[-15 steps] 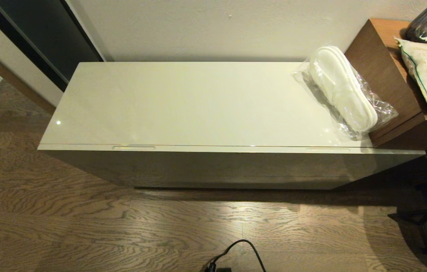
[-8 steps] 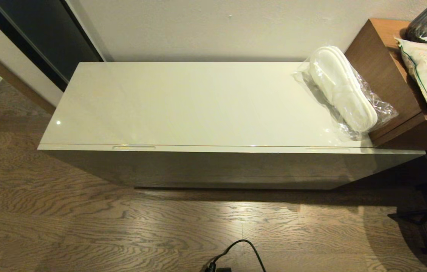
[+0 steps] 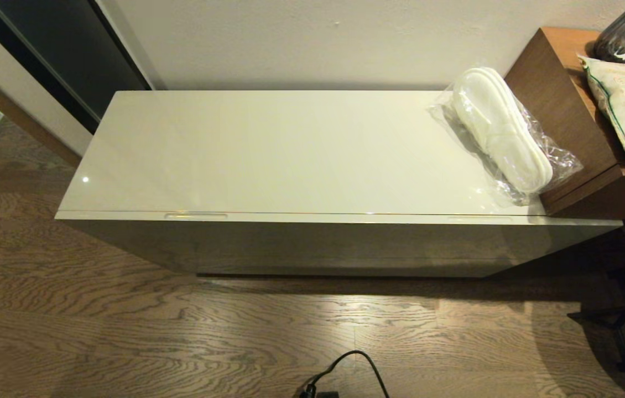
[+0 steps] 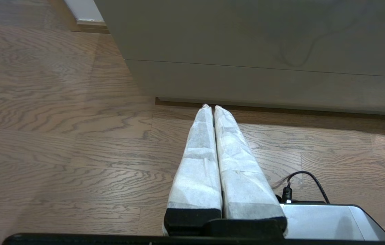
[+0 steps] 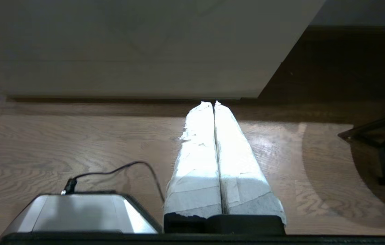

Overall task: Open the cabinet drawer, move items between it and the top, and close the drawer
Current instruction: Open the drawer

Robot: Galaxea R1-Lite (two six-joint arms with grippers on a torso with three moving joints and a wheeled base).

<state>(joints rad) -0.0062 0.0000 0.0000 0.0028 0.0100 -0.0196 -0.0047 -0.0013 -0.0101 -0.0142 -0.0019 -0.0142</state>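
with both the left gripper and right gripper pressed closed near the floor, a careless pull on the closed cabinet drawer could jolt the bagged slippers (leaning on the wooden side table) off the top.

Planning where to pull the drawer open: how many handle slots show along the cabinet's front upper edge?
2. One slot sits near the cabinet's left end, the other slot near its right end, in front of the bagged slippers. None seems hidden.

Left pincer: two long tapering fingers wrapped in white tape, black mounts at the base. Right pincer: same white wrap, frayed near its black base. Silver-grey housing alongside, thin black cable plugged in.
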